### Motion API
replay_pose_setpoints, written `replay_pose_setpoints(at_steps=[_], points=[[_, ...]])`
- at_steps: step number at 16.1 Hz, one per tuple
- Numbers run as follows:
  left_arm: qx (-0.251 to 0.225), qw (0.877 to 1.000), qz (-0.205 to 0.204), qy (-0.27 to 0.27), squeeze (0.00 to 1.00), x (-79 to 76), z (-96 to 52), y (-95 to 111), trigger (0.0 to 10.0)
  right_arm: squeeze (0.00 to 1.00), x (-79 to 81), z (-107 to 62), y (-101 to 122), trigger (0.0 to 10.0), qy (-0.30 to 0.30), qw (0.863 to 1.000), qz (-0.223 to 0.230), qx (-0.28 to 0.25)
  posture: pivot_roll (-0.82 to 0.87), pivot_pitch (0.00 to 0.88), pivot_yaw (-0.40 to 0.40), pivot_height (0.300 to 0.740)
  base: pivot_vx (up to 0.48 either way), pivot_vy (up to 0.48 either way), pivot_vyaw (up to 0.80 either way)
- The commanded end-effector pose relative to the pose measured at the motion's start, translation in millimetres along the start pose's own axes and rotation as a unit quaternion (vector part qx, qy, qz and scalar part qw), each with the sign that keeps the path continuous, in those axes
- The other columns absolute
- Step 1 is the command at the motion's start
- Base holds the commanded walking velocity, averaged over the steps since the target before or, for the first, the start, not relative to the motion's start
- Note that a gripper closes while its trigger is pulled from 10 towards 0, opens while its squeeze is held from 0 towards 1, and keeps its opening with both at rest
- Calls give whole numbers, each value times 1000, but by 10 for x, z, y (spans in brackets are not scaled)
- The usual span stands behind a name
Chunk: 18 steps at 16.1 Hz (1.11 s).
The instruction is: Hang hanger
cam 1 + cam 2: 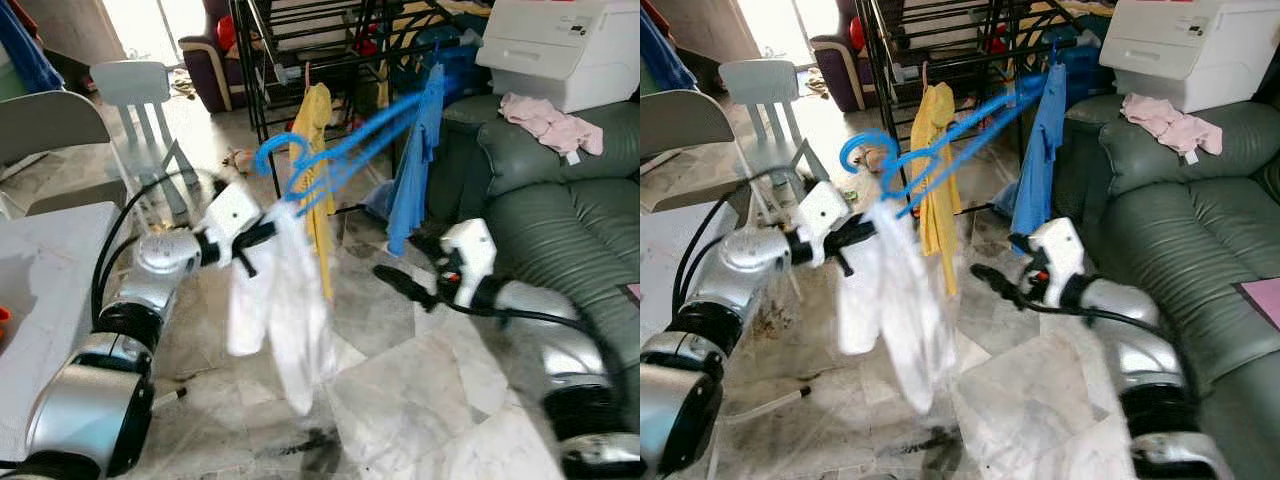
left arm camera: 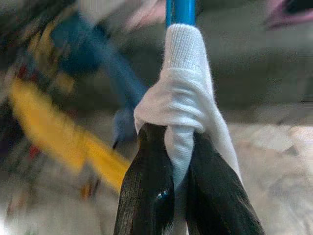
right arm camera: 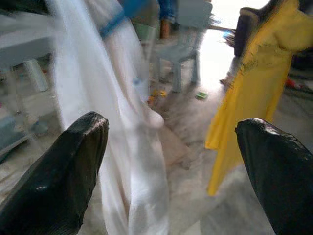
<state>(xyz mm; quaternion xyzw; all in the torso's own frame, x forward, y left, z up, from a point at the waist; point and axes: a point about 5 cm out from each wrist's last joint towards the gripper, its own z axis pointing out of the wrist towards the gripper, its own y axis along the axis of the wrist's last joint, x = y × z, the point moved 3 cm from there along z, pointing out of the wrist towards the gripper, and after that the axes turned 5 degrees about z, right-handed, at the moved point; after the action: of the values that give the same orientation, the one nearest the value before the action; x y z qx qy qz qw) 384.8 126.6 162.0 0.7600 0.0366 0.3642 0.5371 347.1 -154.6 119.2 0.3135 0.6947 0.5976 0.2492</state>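
My left gripper [image 1: 255, 240] is shut on a blue hanger [image 1: 335, 148] where a white garment [image 1: 282, 305] wraps around it. The garment dangles below, blurred, and the hanger's hook [image 1: 272, 152] points up and to the left. In the left wrist view the two black fingers [image 2: 149, 181] pinch the white cloth [image 2: 183, 98] under the blue bar [image 2: 180, 11]. My right gripper [image 1: 388, 277] is held open, low and right of the garment, with nothing in it; its fingers [image 3: 56, 169] stand wide apart. The black drying rack [image 1: 300, 45] stands behind.
A yellow garment [image 1: 316, 120] and a blue one [image 1: 412, 175] hang on the rack. A green sofa [image 1: 560, 200] at the right carries a white box [image 1: 565, 45] and a pink cloth [image 1: 550, 122]. A white table [image 1: 40, 270] and pale chairs [image 1: 140, 90] stand at the left.
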Motion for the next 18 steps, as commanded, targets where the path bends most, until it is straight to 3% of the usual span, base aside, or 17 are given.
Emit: replay_pose_setpoints(at_steps=[1, 2, 5, 9, 10, 11, 12, 14, 16, 18], points=[[-21, 1000, 18, -11, 0, 20, -23, 95, 0, 0, -4, 44, 23, 10000, -8, 1000, -11, 6, -73, 0, 108, 740, 0, 0, 0], [-36, 997, 61, -34, 0, -18, -8, 199, 0, 1000, -11, 124, 19, 10000, -34, 999, -10, -5, -67, 0, 107, 740, 0, 0, 0], [-47, 990, 120, -57, 0, -2, -5, 354, 0, 1000, 89, 192, 50, 10000, -6, 1000, 1, -20, -53, 0, 104, 740, 0, 0, 0], [-80, 986, 135, -60, 0, -20, 51, 539, 0, 1000, 123, 210, 64, 10000, 5, 999, 33, -33, -57, 0, 109, 740, 0, 0, 0], [-94, 984, 139, -64, 0, -46, 63, 600, 0, 753, 132, 220, 46, 10000, 11, 999, 41, -32, -57, 0, 109, 740, 0, 0, 0], [-113, 980, 144, -73, 0, -83, 71, 686, 0, 337, 138, 231, 23, 10000, 12, 999, 43, -29, -57, 0, 107, 740, 0, 0, 0], [-129, 977, 148, -86, 0, -128, 72, 774, 0, 0, 146, 246, 9, 10000, 15, 998, 47, -27, -55, 0, 106, 740, 0, 0, 0], [-138, 974, 149, -101, 0, -180, 74, 831, 0, 0, 140, 270, 12, 10000, 11, 998, 52, -29, -51, 0, 101, 740, 0, 0, 0], [-120, 973, 165, -111, 0, -256, 75, 737, 0, 0, 160, 294, 99, 10000, 23, 996, 68, -48, -48, 0, 98, 740, 0, 0, 0], [-117, 976, 140, -115, 0, -341, 64, 657, 0, 0, 169, 303, 104, 10000, 26, 996, 65, -49, -53, 0, 95, 740, 0, 0, 0]])
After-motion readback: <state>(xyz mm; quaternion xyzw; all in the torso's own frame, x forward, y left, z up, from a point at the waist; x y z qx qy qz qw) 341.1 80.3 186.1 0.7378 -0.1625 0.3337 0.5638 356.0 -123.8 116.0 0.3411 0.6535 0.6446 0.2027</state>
